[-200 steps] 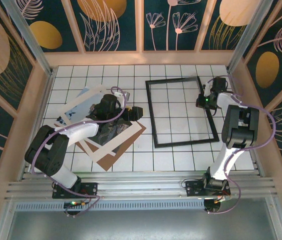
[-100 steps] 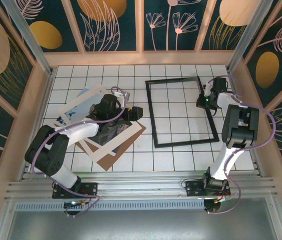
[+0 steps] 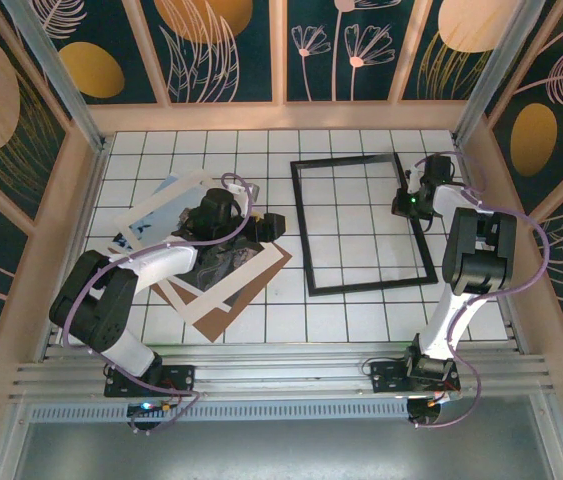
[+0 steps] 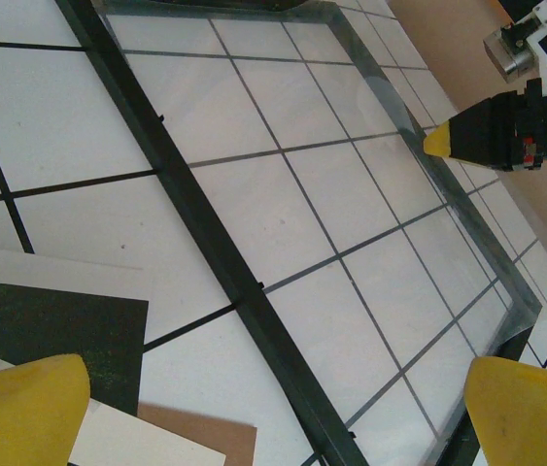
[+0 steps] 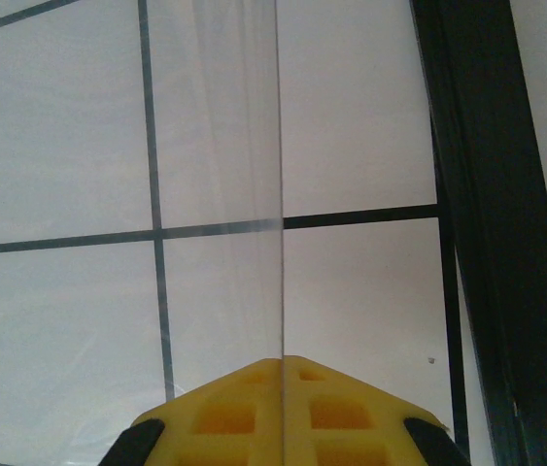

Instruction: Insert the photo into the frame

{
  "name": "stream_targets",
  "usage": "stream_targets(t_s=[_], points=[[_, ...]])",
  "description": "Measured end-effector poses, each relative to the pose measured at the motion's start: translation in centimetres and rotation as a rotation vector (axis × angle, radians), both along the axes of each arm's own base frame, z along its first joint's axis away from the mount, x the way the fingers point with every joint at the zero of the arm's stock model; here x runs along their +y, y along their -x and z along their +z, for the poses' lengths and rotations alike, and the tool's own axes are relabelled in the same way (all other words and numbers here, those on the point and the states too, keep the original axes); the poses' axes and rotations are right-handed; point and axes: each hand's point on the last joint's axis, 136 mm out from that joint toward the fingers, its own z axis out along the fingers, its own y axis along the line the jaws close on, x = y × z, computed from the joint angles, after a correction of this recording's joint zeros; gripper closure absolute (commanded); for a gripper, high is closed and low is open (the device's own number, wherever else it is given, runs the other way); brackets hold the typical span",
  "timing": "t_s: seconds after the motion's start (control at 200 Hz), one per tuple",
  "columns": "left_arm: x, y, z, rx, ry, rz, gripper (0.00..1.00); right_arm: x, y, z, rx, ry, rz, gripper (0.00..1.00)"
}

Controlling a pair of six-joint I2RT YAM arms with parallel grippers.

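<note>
Black frame flat (glazed), photo well left

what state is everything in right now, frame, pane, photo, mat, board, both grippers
frame: flat on the table, no photo in it
clear pane: over the frame's opening, one edge pinched
photo: in the pile left of the frame
white mat: lying over the photo
backing board: bottom of the pile
left gripper: open, holding nothing
right gripper: shut on the clear pane
</note>
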Motion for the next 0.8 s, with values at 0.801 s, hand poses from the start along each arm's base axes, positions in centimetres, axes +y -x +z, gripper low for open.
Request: stream_targets(t_s=[0.801], points=[[0.11, 0.01, -0.22, 0.006, -0.007, 0.005, 0.01, 0.28, -0.2, 0.11, -0.007, -0.024, 0.0, 0.95]])
